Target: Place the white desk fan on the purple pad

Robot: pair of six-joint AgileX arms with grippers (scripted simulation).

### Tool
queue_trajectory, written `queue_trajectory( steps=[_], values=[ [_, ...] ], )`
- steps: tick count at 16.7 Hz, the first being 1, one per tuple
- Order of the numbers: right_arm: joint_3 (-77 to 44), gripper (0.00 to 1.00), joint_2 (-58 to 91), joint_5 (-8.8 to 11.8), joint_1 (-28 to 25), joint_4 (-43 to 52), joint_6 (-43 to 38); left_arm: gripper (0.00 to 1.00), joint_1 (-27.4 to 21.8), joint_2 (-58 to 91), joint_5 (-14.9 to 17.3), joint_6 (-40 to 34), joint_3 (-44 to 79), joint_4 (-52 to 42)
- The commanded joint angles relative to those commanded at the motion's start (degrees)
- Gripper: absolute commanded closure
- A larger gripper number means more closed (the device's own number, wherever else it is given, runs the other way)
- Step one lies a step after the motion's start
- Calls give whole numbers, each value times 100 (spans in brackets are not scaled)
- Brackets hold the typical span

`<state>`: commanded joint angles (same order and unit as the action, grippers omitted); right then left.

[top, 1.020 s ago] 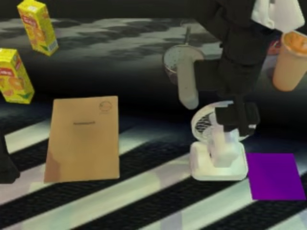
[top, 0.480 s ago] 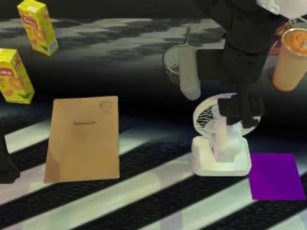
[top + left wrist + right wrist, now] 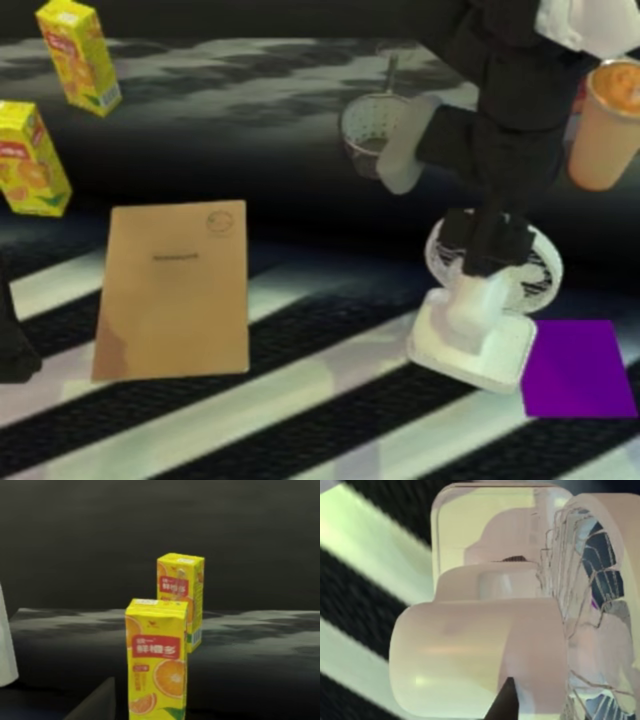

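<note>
The white desk fan [image 3: 478, 322] hangs in my right gripper [image 3: 488, 258], which is shut on its motor housing just behind the round grille. Its square base [image 3: 470, 348] is turned askew, and one corner reaches the left edge of the purple pad [image 3: 582, 368] at the table's front right. In the right wrist view the fan's housing [image 3: 470, 655] fills the picture, with one dark fingertip [image 3: 505, 702] pressed against it and the base [image 3: 485, 525] beyond. My left arm [image 3: 12, 345] is parked at the left edge.
A tan envelope [image 3: 175, 290] lies left of centre. Two yellow juice cartons [image 3: 78, 55] [image 3: 30, 160] stand at the back left and also show in the left wrist view [image 3: 157, 665]. A metal strainer [image 3: 372, 135] and an orange cup [image 3: 608, 125] stand behind the fan.
My right gripper has carried the fan to the right, toward the purple pad. The fan has rotated and its base now sits skewed. The left arm has not moved.
</note>
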<state>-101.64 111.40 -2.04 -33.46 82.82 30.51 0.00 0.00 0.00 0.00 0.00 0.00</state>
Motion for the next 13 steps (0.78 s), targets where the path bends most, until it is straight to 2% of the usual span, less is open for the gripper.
queue_trajectory(
  steps=[7,13],
  values=[
    [579,100,-575,-140,289,-363,-4424,0,0,0,0,0,0,0],
    [1142,100,-1246,-97,650,-565,-8752,0,0,0,0,0,0,0]
  ],
)
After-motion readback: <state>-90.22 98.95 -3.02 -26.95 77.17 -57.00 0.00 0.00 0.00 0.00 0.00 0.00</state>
